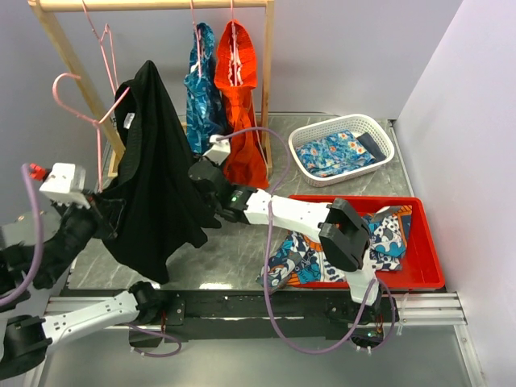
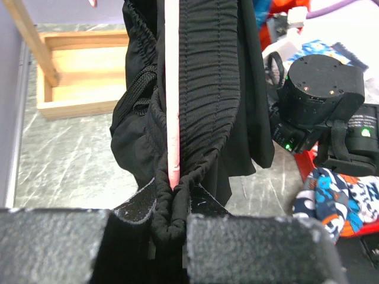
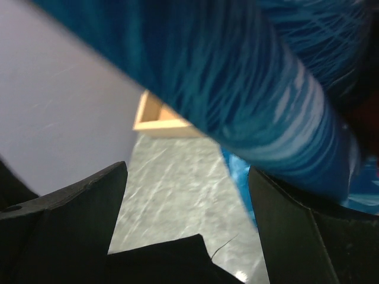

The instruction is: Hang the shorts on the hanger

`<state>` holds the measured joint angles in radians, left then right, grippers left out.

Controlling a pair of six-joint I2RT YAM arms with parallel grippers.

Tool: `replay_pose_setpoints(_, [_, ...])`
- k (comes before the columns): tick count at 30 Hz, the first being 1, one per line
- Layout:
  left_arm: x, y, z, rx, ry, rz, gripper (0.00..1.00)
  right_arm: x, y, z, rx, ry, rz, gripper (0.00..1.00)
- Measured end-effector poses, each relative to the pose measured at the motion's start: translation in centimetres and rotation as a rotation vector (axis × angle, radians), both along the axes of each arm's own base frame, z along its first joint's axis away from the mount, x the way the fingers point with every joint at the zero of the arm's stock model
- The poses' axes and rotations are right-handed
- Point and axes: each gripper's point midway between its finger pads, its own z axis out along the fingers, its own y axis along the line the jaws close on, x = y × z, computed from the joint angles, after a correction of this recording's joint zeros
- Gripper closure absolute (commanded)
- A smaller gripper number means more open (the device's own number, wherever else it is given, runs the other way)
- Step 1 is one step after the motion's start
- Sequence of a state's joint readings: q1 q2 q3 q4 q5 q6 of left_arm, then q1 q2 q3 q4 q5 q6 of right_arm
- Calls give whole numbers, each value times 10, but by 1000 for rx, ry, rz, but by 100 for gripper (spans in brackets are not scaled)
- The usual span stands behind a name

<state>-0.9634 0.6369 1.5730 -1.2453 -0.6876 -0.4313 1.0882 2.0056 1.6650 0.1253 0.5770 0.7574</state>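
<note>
Shorts [image 2: 207, 89], black: gathered waistband clamped in left pincer [image 2: 172, 222], jaws closed on the fabric where pink wire hanger [image 2: 172, 118] meets it. Held over the tabletop's left side, with the legs hanging down from that pincer toward the tabletop. Right pincer [image 3: 186, 201] gapes empty just beside the shorts' right flank. Only the top view shows the full drape. The right wrist view shows mostly the blue patterned garment [image 3: 249, 77].
</note>
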Motion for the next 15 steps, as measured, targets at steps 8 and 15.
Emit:
replay_pose_setpoints(8, [20, -12, -2, 98, 60, 76, 99, 22, -30, -26, -50, 39, -85, 9])
replay_pose_setpoints(15, [36, -25, -6, 213, 122, 121, 99, 21, -37, -45, -87, 66, -84, 9])
